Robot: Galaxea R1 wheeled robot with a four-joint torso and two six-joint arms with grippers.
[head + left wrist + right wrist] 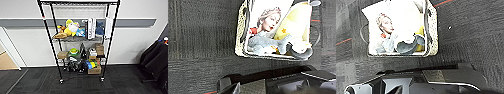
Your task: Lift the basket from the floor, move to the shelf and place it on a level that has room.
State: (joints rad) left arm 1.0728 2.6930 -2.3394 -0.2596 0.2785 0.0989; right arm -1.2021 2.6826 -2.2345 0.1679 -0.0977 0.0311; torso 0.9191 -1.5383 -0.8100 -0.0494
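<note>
I am looking down at the basket (243, 30) in both wrist views; it is sitting on the dark carpet floor (198, 37), with a picture book (268, 22) and a grey and yellow soft toy (288, 42) lying inside it. My judgement: the lift is not yet done, so each arm should be reaching for its own end of the basket and raising evenly. I cannot tell whether either gripper is spread or pressed together. In the head view the shelf (78, 40) is facing me, its top level (80, 3) looking bare. Below that level, plush toys (68, 28), books (91, 27) and cardboard boxes (95, 70) are crowding the tiers. Right of the shelf, a dark chair (155, 60) is standing.
</note>
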